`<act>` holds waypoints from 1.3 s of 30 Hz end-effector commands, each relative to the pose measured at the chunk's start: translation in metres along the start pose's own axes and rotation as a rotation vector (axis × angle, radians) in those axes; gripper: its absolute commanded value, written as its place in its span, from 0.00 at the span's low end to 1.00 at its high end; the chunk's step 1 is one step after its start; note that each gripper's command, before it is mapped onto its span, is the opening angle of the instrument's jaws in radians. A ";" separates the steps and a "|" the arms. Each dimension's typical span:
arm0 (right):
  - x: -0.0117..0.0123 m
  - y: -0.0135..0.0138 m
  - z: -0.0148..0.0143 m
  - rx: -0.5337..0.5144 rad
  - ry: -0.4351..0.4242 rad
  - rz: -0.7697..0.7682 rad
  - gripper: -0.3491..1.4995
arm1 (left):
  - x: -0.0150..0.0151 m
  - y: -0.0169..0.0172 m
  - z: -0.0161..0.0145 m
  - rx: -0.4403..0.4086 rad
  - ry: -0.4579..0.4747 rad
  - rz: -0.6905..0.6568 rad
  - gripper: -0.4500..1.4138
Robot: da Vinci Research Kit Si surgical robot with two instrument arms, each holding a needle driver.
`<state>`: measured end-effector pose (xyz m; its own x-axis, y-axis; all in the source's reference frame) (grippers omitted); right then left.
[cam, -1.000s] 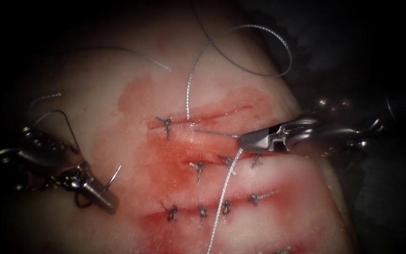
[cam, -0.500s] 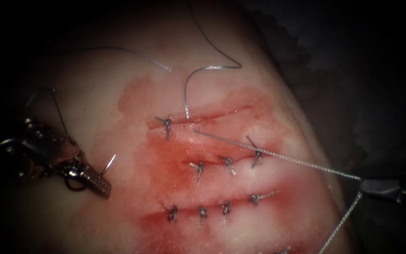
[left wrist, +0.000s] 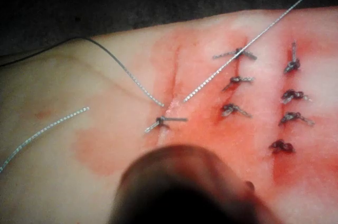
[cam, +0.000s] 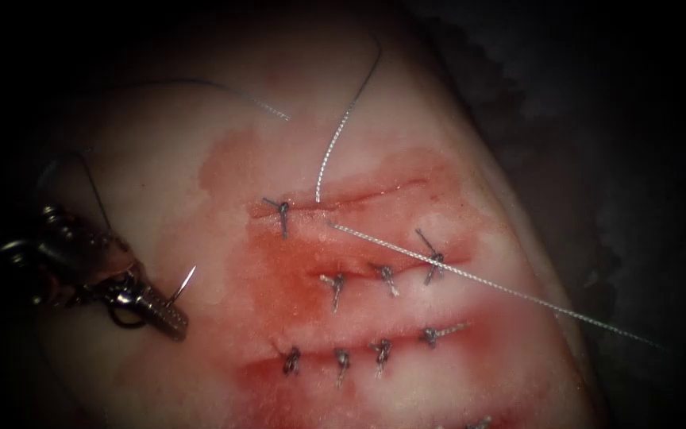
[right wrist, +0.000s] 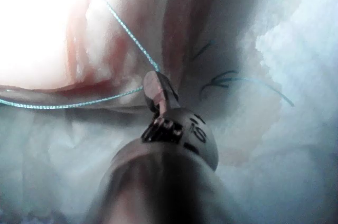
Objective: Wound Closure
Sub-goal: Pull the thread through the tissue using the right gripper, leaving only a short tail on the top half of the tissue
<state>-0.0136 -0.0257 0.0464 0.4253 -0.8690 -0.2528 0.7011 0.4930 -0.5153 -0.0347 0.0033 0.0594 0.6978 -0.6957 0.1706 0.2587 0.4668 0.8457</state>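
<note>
Steel left claw (cam: pixel 170 306) pinches the needle (cam: pixel 184 286) off the tissue (cam: pixel 200 206); right claw (right wrist: pixel 157 93) pinches the thread (cam: pixel 470 274).

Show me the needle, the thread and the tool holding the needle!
needle (cam: pixel 186 283), endoscope view, on its bare curved end.
thread (cam: pixel 470 276), endoscope view, on the tight stretch.
left tool (cam: pixel 160 311), endoscope view, on its shut tip.

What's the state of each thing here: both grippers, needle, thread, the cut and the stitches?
Left gripper: shut on the needle, near its blunt end.
Needle: out of the tissue, left of the cut, point up.
Right gripper: shut on the thread.
Thread: taut, running from the cut toward the right.
Cut: one stitch tied, rest open.
Stitches: knotted, ends trimmed.
</note>
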 end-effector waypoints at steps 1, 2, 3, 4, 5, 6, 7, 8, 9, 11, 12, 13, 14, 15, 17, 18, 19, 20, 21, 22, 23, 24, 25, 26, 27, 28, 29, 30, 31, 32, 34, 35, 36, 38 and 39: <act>-0.0001 -0.0016 -0.0007 0.030 -0.014 -0.013 0.00 | -0.0008 0.0005 0.0003 -0.002 -0.001 0.003 0.14; -0.0005 -0.0021 -0.0011 0.047 -0.030 -0.024 0.00 | -0.0007 0.0005 0.0003 -0.001 -0.001 0.003 0.14; -0.0009 -0.0026 -0.0015 0.065 -0.041 -0.025 0.00 | -0.0007 0.0005 0.0003 -0.001 -0.001 0.003 0.14; -0.0018 -0.0040 -0.0022 0.127 -0.068 -0.057 0.00 | -0.0006 0.0006 0.0002 -0.003 0.001 -0.002 0.14; -0.0021 -0.0047 -0.0025 0.156 -0.081 -0.074 0.00 | -0.0006 0.0006 0.0002 -0.005 0.003 -0.002 0.14; -0.0026 -0.0056 -0.0028 0.194 -0.089 -0.103 0.00 | -0.0006 0.0006 0.0002 -0.007 0.005 -0.001 0.14; -0.0026 -0.0056 -0.0028 0.194 -0.089 -0.103 0.00 | -0.0006 0.0006 0.0002 -0.007 0.005 -0.001 0.14; -0.0030 -0.0063 -0.0030 0.222 -0.104 -0.116 0.00 | -0.0006 0.0006 0.0002 -0.007 0.005 -0.001 0.14; -0.0041 -0.0075 -0.0034 0.277 -0.131 -0.148 0.00 | -0.0005 0.0006 0.0001 -0.007 0.006 -0.007 0.14; -0.0050 -0.0084 -0.0037 0.306 -0.153 -0.165 0.00 | -0.0005 0.0006 0.0001 -0.009 0.008 -0.007 0.14; -0.0050 -0.0084 -0.0037 0.306 -0.153 -0.165 0.00 | -0.0005 0.0006 0.0001 -0.009 0.008 -0.007 0.14; -0.0054 -0.0088 -0.0039 0.314 -0.163 -0.170 0.00 | -0.0005 0.0007 0.0001 -0.009 0.008 -0.006 0.14; -0.0063 -0.0097 -0.0043 0.360 -0.179 -0.190 0.00 | -0.0005 0.0007 0.0001 -0.011 0.010 -0.006 0.14; -0.0067 -0.0101 -0.0044 0.382 -0.183 -0.205 0.00 | -0.0004 0.0007 0.0000 -0.011 0.011 -0.005 0.14; -0.0076 -0.0108 -0.0048 0.420 -0.195 -0.281 0.00 | -0.0004 0.0008 -0.0001 -0.017 0.017 -0.004 0.13; -0.0076 -0.0108 -0.0048 0.420 -0.195 -0.281 0.00 | -0.0004 0.0008 -0.0001 -0.017 0.017 -0.004 0.13; -0.0079 -0.0106 -0.0047 0.440 -0.196 -0.375 0.00 | -0.0004 0.0008 -0.0001 -0.017 0.017 -0.004 0.13; -0.0087 -0.0094 -0.0046 0.456 -0.187 -0.521 0.31 | -0.0004 0.0008 -0.0001 -0.017 0.017 -0.004 0.14; -0.0093 -0.0082 -0.0046 0.444 -0.180 -0.594 0.45 | -0.0004 0.0009 -0.0001 -0.017 0.017 -0.004 0.14; -0.0098 -0.0070 -0.0047 0.422 -0.183 -0.641 0.50 | -0.0004 0.0009 -0.0001 -0.017 0.017 -0.004 0.14; -0.0103 -0.0057 -0.0049 0.386 -0.197 -0.678 0.52 | -0.0004 0.0009 -0.0001 -0.017 0.017 -0.005 0.14; -0.0109 -0.0043 -0.0050 0.346 -0.220 -0.694 0.52 | -0.0005 0.0009 0.0000 -0.017 0.017 -0.005 0.14; -0.0117 -0.0022 -0.0053 0.284 -0.263 -0.679 0.51 | -0.0005 0.0009 0.0000 -0.018 0.016 -0.005 0.14; -0.0123 -0.0005 -0.0054 0.243 -0.295 -0.680 0.48 | -0.0005 0.0008 0.0000 -0.018 0.016 -0.005 0.14; -0.0130 0.0020 -0.0055 0.200 -0.339 -0.681 0.47 | -0.0005 0.0008 0.0000 -0.018 0.016 -0.006 0.14; -0.0133 0.0033 -0.0054 0.180 -0.361 -0.664 0.45 | -0.0005 0.0008 0.0001 -0.018 0.016 -0.006 0.14; -0.0138 0.0059 -0.0051 0.152 -0.400 -0.630 0.45 | -0.0006 0.0008 0.0001 -0.018 0.015 -0.006 0.14; -0.0141 0.0079 -0.0048 0.126 -0.416 -0.615 0.43 | -0.0006 0.0008 0.0001 -0.019 0.015 -0.007 0.14; -0.0141 0.0079 -0.0048 0.126 -0.416 -0.615 0.43 | -0.0006 0.0008 0.0001 -0.019 0.015 -0.007 0.14; -0.0146 0.0126 -0.0035 0.021 -0.386 -0.607 0.35 | -0.0006 0.0007 0.0001 -0.019 0.015 -0.007 0.14; -0.0141 0.0169 -0.0014 -0.100 -0.305 -0.590 0.26 | -0.0006 0.0007 0.0002 -0.019 0.014 -0.008 0.14; -0.0128 0.0202 0.0011 -0.164 -0.213 -0.588 0.27 | -0.0007 0.0006 0.0003 -0.020 0.014 -0.008 0.14; -0.0128 0.0202 0.0011 -0.164 -0.213 -0.588 0.27 | -0.0007 0.0006 0.0003 -0.020 0.014 -0.008 0.14; -0.0096 0.0253 0.0060 -0.260 0.009 -0.613 0.44 | -0.0006 0.0006 0.0003 -0.020 0.014 -0.008 0.14; -0.0083 0.0271 0.0082 -0.290 0.087 -0.629 0.54 | -0.0007 0.0006 0.0003 -0.020 0.014 -0.009 0.14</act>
<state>0.0017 -0.0050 0.0405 -0.0341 -0.9932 0.1109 0.6552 -0.1060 -0.7480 -0.0345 0.0033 0.0595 0.7057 -0.6919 0.1527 0.2791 0.4695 0.8377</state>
